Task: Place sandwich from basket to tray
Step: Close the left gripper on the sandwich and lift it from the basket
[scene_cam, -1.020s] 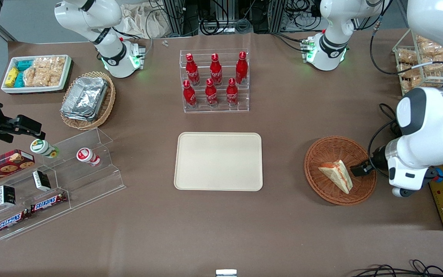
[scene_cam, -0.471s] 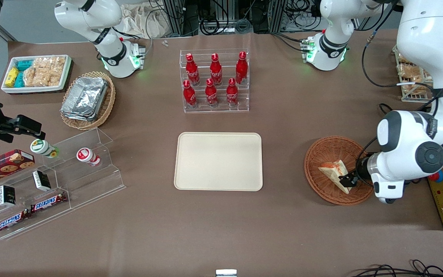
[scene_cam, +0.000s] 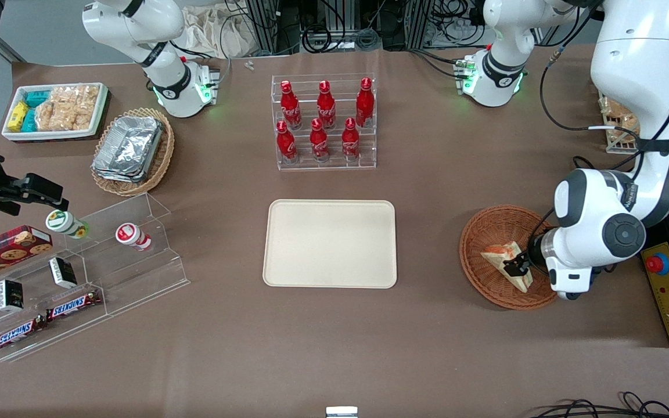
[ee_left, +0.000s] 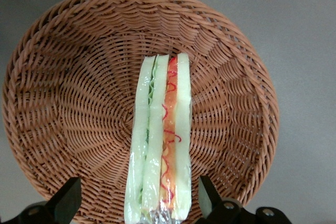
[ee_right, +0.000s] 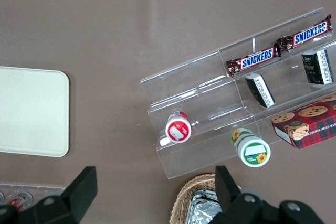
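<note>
The sandwich (scene_cam: 500,258), a wrapped wedge of pale bread with orange-red filling, lies in the reddish-brown wicker basket (scene_cam: 485,232) toward the working arm's end of the table. The left arm's gripper (scene_cam: 514,266) is low over the basket at the sandwich's end nearest the arm. In the left wrist view the gripper (ee_left: 137,199) is open, with one finger on each side of the sandwich (ee_left: 160,135) and a gap to each; the basket (ee_left: 63,103) fills that view. The beige tray (scene_cam: 330,242) lies empty mid-table and shows in the right wrist view (ee_right: 31,111).
A clear rack of red bottles (scene_cam: 324,122) stands farther from the camera than the tray. A tan basket of foil containers (scene_cam: 131,151), a white snack tray (scene_cam: 54,110) and a clear stepped stand (scene_cam: 79,273) lie toward the parked arm's end. A control box (scene_cam: 668,284) sits beside the basket.
The left arm's gripper has moved down over the basket, until its open fingers stand on either side of the sandwich. The sandwich has not moved.
</note>
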